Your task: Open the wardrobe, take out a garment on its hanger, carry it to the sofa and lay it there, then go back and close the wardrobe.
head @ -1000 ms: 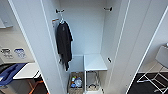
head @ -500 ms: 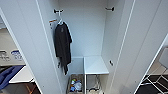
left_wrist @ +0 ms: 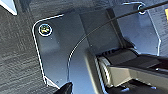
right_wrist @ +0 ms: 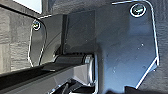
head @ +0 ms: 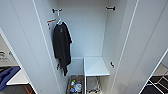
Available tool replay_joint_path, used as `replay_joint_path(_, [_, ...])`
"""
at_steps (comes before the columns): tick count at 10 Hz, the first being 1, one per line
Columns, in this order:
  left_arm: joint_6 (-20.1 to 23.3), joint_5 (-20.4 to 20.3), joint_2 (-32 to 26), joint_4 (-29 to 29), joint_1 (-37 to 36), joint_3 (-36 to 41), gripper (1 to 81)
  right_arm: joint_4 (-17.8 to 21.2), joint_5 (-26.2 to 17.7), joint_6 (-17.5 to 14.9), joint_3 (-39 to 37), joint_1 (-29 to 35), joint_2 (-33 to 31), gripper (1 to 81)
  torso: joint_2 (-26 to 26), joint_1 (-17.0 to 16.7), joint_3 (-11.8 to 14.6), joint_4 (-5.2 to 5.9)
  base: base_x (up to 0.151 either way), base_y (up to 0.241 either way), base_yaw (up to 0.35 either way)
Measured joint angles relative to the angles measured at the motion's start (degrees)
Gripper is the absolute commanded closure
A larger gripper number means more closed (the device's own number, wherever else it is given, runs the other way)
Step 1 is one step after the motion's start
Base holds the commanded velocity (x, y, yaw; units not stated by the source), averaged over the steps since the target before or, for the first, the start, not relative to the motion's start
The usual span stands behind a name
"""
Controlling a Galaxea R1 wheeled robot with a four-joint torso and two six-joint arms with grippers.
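Note:
The wardrobe [head: 85, 32] stands open right in front of me in the head view. Its left door [head: 22, 50] and right door [head: 145, 45] are swung wide toward me. A dark grey-black T-shirt [head: 61, 47] hangs inside at the left, from a black bracket [head: 57, 10] high on the left side wall. A matching black bracket [head: 110, 8] sits at the upper right with nothing on it. Both wrist views look down along my own dark plate at grey carpet [left_wrist: 15, 50].
A white shelf block [head: 95, 66] fills the wardrobe's lower right. A low basket [head: 75, 86] of small items sits on its floor at the left. Outside the left door, something blue [head: 7, 75] lies beside a white surface [head: 18, 79].
The whole head picture has grown and shifted, so the camera has come closer to the open wardrobe. The dark T-shirt hangs as before.

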Motion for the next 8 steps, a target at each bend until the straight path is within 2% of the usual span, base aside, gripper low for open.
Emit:
replay_joint_path(3, [-1.0,0.5,0.0,-0.3,1.0,0.0,1.0,0.0,0.0,0.0,0.0,-0.4,-0.1,1.0,0.0,0.0,0.0,0.00,0.000,0.000,0.000])
replay_joint_path(6, [-2.1,0.5,-0.4,-4.1,1.1,0.0,1.0,0.0,0.1,0.0,0.0,-1.0,-0.2,1.0,0.0,0.0,0.0,0.00,0.000,0.000,0.000])
replay_joint_path(8, [-2.1,0.4,-2.1,-4.2,1.6,0.2,1.0,0.0,0.8,0.0,1.1,-1.0,-0.9,1.0,0.0,0.0,0.0,0.00,0.000,0.000,0.000])
